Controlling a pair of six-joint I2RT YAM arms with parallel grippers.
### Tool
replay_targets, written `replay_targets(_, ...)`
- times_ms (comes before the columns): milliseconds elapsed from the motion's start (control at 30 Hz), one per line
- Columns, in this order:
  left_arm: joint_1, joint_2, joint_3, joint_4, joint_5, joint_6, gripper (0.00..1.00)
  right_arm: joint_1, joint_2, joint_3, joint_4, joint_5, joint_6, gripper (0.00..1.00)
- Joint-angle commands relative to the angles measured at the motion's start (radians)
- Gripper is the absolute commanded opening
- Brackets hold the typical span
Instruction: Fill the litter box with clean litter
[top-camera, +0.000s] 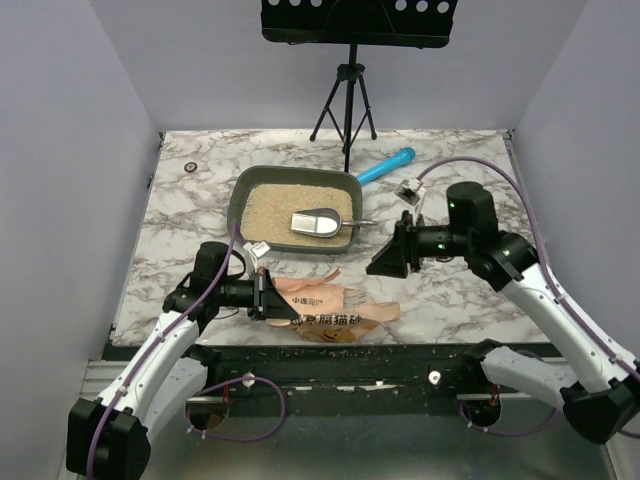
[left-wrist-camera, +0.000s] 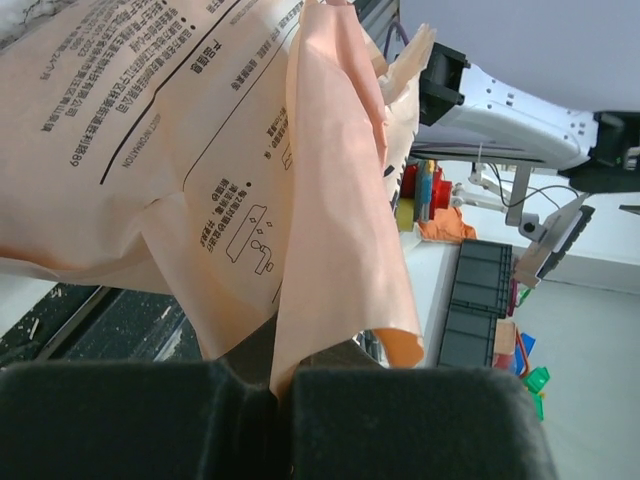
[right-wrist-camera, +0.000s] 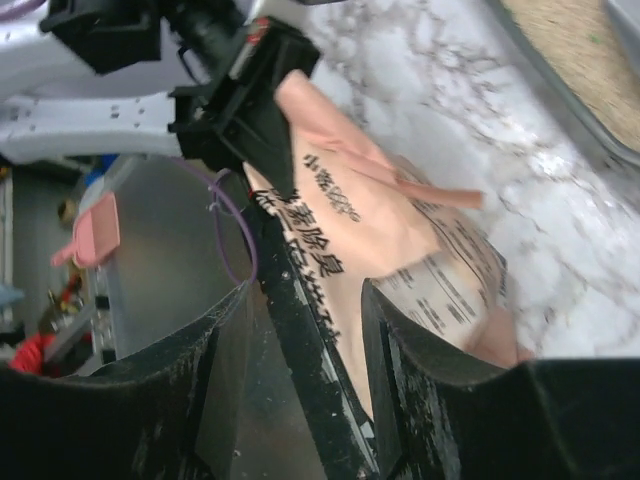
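Observation:
The dark grey-green litter box (top-camera: 240, 192) sits mid-table, holding pale beige clean litter (top-camera: 275, 210) and a silver scoop (top-camera: 320, 223). Its corner and litter show in the right wrist view (right-wrist-camera: 570, 60). The orange-pink printed bag (top-camera: 335, 312) is held up near the table's front edge. It also shows in the right wrist view (right-wrist-camera: 370, 220). My left gripper (top-camera: 272, 298) is shut on the bag's edge (left-wrist-camera: 330, 230). My right gripper (top-camera: 385, 262) is open and empty, hovering right of the box and above the bag (right-wrist-camera: 300, 340).
A blue cylinder (top-camera: 386, 165) lies behind the box at right. A tripod music stand (top-camera: 347, 100) stands at the back. A small dark ring (top-camera: 190, 166) lies at far left. The black front rail (top-camera: 380, 355) carries spilled grains.

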Motion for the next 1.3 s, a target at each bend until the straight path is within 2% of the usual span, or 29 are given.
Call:
replay_targets(0,0.007,0.021,0.034,-0.078,-0.037,0.050,0.00,0.201,0.118,0.127,-0.181,0.122,-0.227,0.55)
replay_targets(200,0.007,0.023,0.037,-0.082,-0.042,0.052,0.00,0.407,0.218,0.158,-0.220,0.281,-0.364,0.56)
replay_targets(433,0.005,0.026,0.043,-0.084,-0.039,0.055,0.00,0.540,0.280,0.158,-0.207,0.433,-0.439,0.57)
replay_targets(1033,0.002,0.057,0.062,-0.084,-0.040,0.061,0.00,0.645,0.307,0.037,-0.120,0.480,-0.490,0.57)
replay_targets(1267,0.001,0.078,0.077,-0.092,-0.043,0.072,0.00,0.651,0.319,0.012,-0.131,0.521,-0.478,0.49)
